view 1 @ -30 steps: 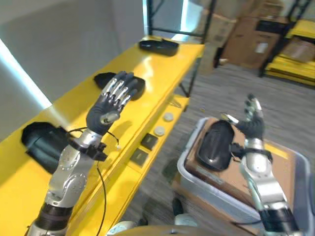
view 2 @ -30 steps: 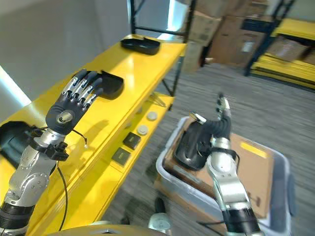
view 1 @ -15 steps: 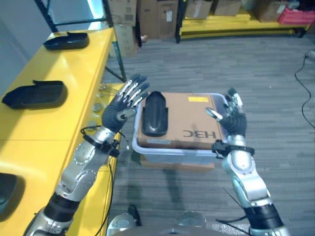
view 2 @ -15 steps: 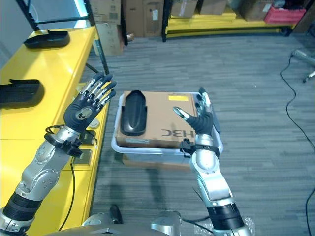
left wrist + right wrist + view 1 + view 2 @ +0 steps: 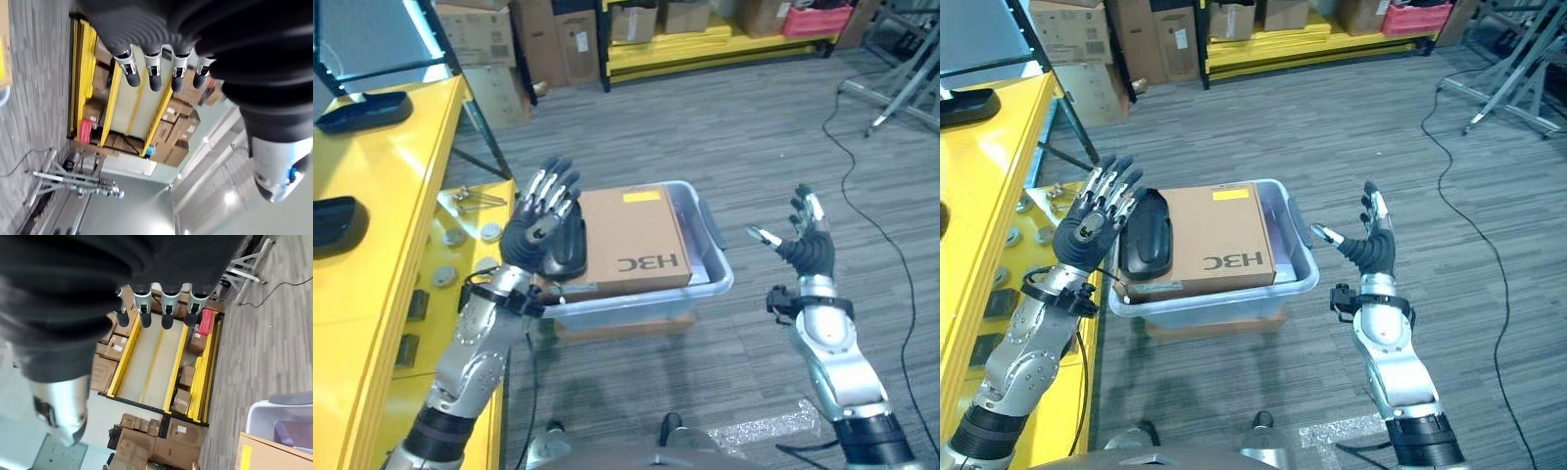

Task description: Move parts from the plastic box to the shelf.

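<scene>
One smooth black moulded plastic part (image 5: 1148, 245) lies on the flat brown cardboard carton (image 5: 1218, 243) inside the translucent grey plastic box (image 5: 1299, 279) — nothing is gripped. The left hand (image 5: 1093, 226) hovers just beside it, fingers spread and empty; the right hand (image 5: 1371, 250) hangs well to the box's other side, equally splayed. The reach-to-pick step seems in hand (judging by posture): next, close around the part's rounded shell, then carry it to the glossy yellow shelf (image 5: 372, 255).

Black part (image 5: 1147, 247), yellow shelf (image 5: 979, 196)
</scene>
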Available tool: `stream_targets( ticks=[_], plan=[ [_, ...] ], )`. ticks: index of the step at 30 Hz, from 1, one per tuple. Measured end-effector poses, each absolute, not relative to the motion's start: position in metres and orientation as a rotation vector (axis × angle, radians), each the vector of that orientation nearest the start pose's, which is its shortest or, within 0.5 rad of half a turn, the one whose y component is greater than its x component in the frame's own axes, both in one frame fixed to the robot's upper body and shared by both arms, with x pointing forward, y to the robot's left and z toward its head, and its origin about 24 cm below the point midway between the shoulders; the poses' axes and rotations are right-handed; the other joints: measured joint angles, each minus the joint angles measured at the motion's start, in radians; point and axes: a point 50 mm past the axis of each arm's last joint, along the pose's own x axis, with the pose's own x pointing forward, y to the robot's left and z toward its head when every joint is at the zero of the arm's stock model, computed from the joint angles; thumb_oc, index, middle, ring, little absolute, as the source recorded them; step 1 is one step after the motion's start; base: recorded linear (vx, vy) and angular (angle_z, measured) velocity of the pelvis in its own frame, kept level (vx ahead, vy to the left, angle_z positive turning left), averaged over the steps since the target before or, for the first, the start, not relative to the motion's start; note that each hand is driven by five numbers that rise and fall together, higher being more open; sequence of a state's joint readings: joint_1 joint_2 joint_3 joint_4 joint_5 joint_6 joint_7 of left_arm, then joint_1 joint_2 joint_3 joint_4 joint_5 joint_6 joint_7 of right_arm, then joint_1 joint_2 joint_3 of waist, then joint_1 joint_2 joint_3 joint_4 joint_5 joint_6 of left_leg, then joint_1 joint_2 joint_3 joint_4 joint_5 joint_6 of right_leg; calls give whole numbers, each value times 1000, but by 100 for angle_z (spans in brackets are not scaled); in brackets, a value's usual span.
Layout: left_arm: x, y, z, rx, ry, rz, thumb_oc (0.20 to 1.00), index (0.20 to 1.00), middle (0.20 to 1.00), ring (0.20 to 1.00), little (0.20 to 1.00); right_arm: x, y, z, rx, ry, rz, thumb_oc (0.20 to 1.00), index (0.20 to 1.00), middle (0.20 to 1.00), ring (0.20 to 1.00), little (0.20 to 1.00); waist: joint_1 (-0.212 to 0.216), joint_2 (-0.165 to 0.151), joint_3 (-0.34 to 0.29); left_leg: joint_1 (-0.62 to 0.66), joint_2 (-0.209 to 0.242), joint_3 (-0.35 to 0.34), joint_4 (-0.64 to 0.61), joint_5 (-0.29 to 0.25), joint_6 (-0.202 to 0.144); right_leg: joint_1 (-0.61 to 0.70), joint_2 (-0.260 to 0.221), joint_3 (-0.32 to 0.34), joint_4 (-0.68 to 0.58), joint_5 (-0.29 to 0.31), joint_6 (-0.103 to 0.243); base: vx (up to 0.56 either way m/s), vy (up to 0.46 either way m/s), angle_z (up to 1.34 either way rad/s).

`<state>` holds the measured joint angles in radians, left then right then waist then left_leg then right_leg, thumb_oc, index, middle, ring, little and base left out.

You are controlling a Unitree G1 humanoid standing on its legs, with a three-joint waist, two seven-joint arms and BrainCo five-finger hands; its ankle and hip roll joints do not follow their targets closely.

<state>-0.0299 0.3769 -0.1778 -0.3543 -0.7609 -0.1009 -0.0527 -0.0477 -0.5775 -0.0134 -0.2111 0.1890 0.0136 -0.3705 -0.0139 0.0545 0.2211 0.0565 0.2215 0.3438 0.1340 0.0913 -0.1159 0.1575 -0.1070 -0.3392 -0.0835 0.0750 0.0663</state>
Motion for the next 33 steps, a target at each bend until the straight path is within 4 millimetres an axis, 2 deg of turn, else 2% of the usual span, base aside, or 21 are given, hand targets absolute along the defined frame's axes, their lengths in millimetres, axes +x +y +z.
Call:
stream_targets(
  ticks=[1, 3, 6, 7, 8, 10, 12, 14, 16, 18, 24, 33],
  plan=[
    [239, 152, 132, -419, -333, -369, 1000, 1000, 1000, 1000, 1000, 257, -245, 140, -353, -309, -298, 1000, 1000, 1000, 1000, 1000, 4, 6, -3, -1, -4, -1, -17, 0, 0, -6, -2, -4, 0, 1, 2, 28, 116, 14],
    [240, 157, 128, -411, -340, -317, 1000, 1000, 1000, 1000, 1000, 269, -255, 148, -425, -312, -323, 1000, 1000, 1000, 1000, 1000, 8, 66, 0, 14, -30, -23, -127, -1, 1, -21, -2, -33, 0, 10, 21, -3, 183, 54],
    [242, 159, 127, -339, -372, -282, 1000, 1000, 1000, 1000, 1000, 293, -260, 146, -445, -262, -370, 1000, 1000, 1000, 1000, 1000, 68, 84, 34, -42, -87, -50, -147, 2, 33, -76, -50, -50, 1, 41, 51, -233, 182, 34],
    [245, 156, 132, -301, -408, -291, 1000, 1000, 1000, 1000, 1000, 309, -257, 155, -444, -284, -413, 1000, 1000, 1000, 1000, 1000, 88, 98, 74, -87, -119, -71, -147, 18, 56, -121, -82, -64, 24, 53, 60, -197, 110, 43],
    [250, 148, 135, -278, -427, -323, 1000, 1000, 1000, 1000, 1000, 319, -258, 160, -447, -285, -446, 1000, 1000, 1000, 1000, 1000, 90, 101, 103, -112, -134, -90, -150, 26, 67, -142, -98, -76, 39, 56, 63, -91, 48, 58],
    [255, 136, 142, -246, -448, -386, 1000, 1000, 1000, 1000, 1000, 327, -255, 169, -431, -296, -480, 1000, 1000, 1000, 1000, 1000, 120, 95, 159, -143, -150, -100, -155, 41, 78, -171, -117, -80, 45, 62, 59, -81, 77, 40],
    [255, 139, 142, -232, -441, -390, 1000, 1000, 1000, 1000, 1000, 330, -249, 165, -396, -298, -485, 1000, 1000, 1000, 1000, 1000, 149, 73, 185, -145, -173, -105, -152, 42, 94, -178, -136, -77, 60, 60, 64, -72, 77, 9],
    [259, 132, 142, -226, -438, -437, 1000, 1000, 1000, 1000, 1000, 339, -260, 163, -416, -264, -553, 1000, 1000, 1000, 1000, 1000, 152, 70, 220, -150, -187, -126, -155, 48, 104, -168, -151, -93, 63, 61, 72, -41, 42, 29],
    [259, 131, 141, -219, -432, -445, 1000, 1000, 1000, 1000, 1000, 340, -260, 166, -415, -274, -570, 1000, 1000, 1000, 1000, 1000, 160, 66, 243, -153, -195, -126, -156, 52, 112, -168, -158, -97, 62, 69, 74, -48, 45, 14],
    [262, 129, 141, -214, -429, -453, 1000, 1000, 1000, 1000, 1000, 350, -265, 172, -416, -264, -618, 1000, 1000, 1000, 1000, 1000, 168, 68, 267, -155, -202, -130, -155, 52, 113, -162, -161, -101, 59, 75, 80, -38, 23, 4],
    [266, 125, 144, -216, -436, -472, 1000, 1000, 1000, 1000, 1000, 358, -266, 187, -400, -294, -670, 1000, 1000, 1000, 1000, 1000, 180, 67, 276, -171, -197, -155, -153, 52, 113, -159, -151, -119, 56, 75, 81, -34, 9, 9],
    [269, 119, 150, -210, -463, -499, 1000, 1000, 1000, 1000, 1000, 364, -268, 178, -428, -234, -682, 1000, 1000, 1000, 1000, 1000, 208, 60, 292, -194, -197, -184, -149, 61, 114, -161, -148, -148, 57, 72, 80, -1, 0, 9]
  ],
)
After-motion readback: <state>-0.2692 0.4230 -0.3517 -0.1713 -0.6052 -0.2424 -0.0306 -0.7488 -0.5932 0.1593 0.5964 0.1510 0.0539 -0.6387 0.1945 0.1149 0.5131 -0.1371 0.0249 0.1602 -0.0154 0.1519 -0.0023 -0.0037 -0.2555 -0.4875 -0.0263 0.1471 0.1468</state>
